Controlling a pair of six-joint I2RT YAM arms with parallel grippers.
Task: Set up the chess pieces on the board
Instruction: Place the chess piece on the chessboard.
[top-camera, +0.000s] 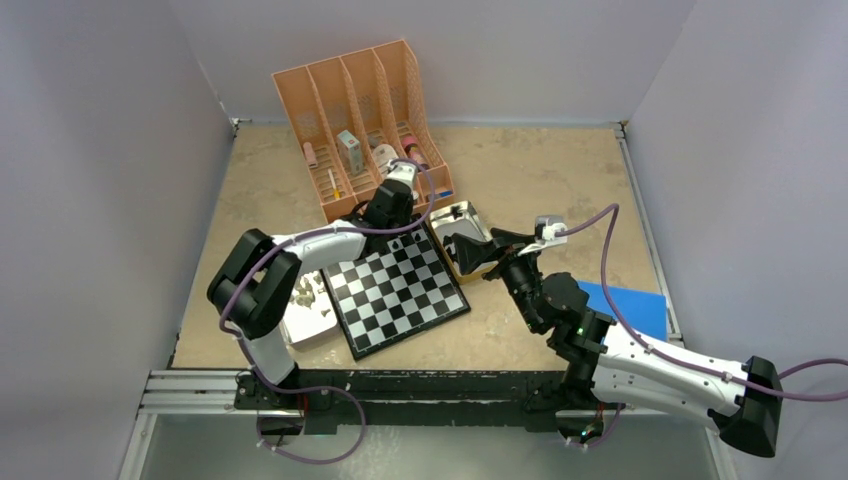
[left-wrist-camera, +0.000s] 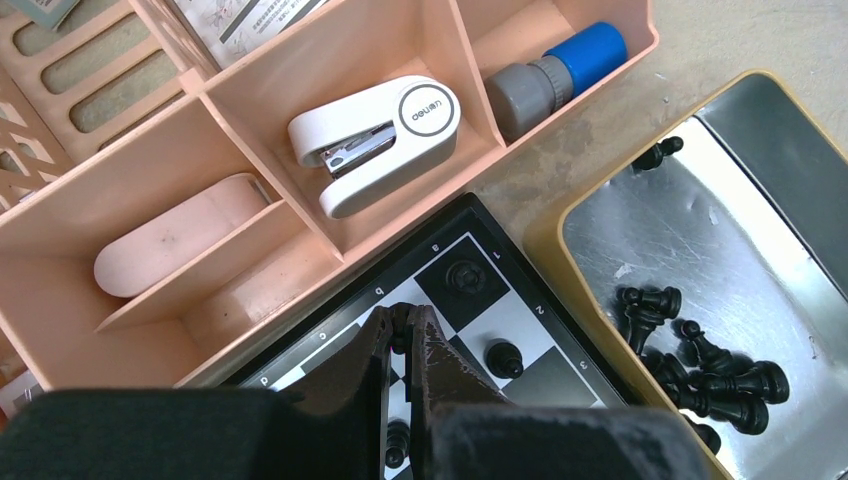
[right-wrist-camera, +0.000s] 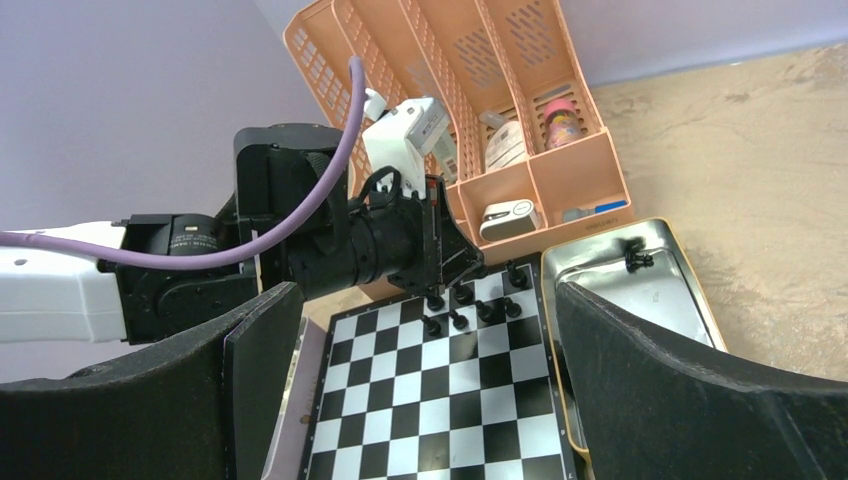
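The checkered board (top-camera: 400, 292) lies in the middle of the table. Several black chess pieces (right-wrist-camera: 484, 310) stand on its far squares. My left gripper (left-wrist-camera: 400, 322) is at the board's far edge, next to the pink organizer, shut on a small black chess piece (right-wrist-camera: 435, 297) that is low over a far-row square. More black pieces (left-wrist-camera: 700, 365) lie in the metal tray (left-wrist-camera: 700, 230) to the right of the board. Pale beige pieces (top-camera: 305, 295) lie in a white tray (top-camera: 312, 328) on the left. My right gripper (top-camera: 468, 250) hangs over the metal tray and the board's right side, open and holding nothing.
A pink desk organizer (top-camera: 365, 130) stands just behind the board, holding a white stapler (left-wrist-camera: 375, 140), a grey and blue bottle (left-wrist-camera: 555, 75) and small boxes. A blue sheet (top-camera: 630, 305) lies at the right. Walls close in the table on three sides.
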